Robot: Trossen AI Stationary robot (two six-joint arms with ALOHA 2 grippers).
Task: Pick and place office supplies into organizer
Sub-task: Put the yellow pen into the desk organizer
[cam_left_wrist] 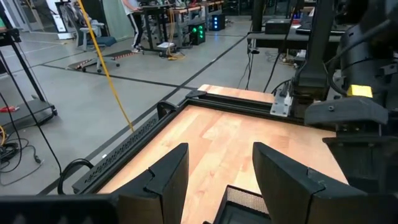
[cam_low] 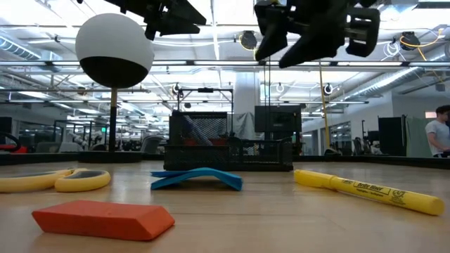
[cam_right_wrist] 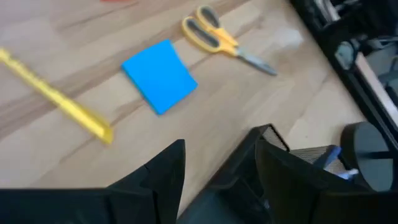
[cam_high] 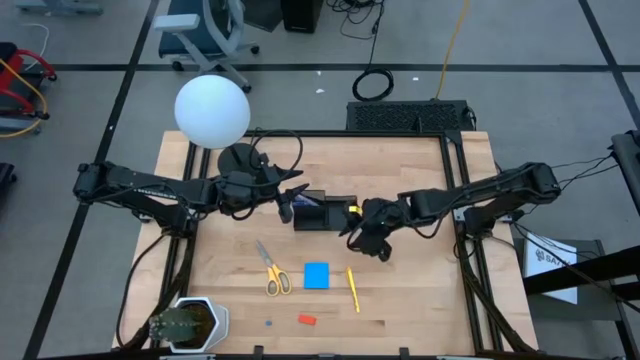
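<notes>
The black mesh organizer (cam_high: 322, 212) stands mid-table, a blue pen (cam_right_wrist: 326, 155) sticking out of it. Nearer the front edge, the yellow-handled scissors (cam_high: 272, 272), blue note pad (cam_high: 316, 275), yellow marker (cam_high: 353, 289) and red eraser (cam_high: 306, 320) lie flat on the wood. My left gripper (cam_high: 289, 207) hovers open at the organizer's left end, its fingers (cam_left_wrist: 168, 177) level above the mesh. My right gripper (cam_high: 358, 238) hangs open above the table at the organizer's right near corner. It slants down toward the note pad (cam_right_wrist: 160, 76) with nothing between its fingers (cam_right_wrist: 165, 168).
A lamp with a white globe (cam_high: 212, 110) and round black base (cam_high: 238, 158) stands behind the left arm. A white holder (cam_high: 188, 322) sits at the near left corner. A small grey bit (cam_high: 268, 323) lies by the eraser. Bare wood shows right of the marker.
</notes>
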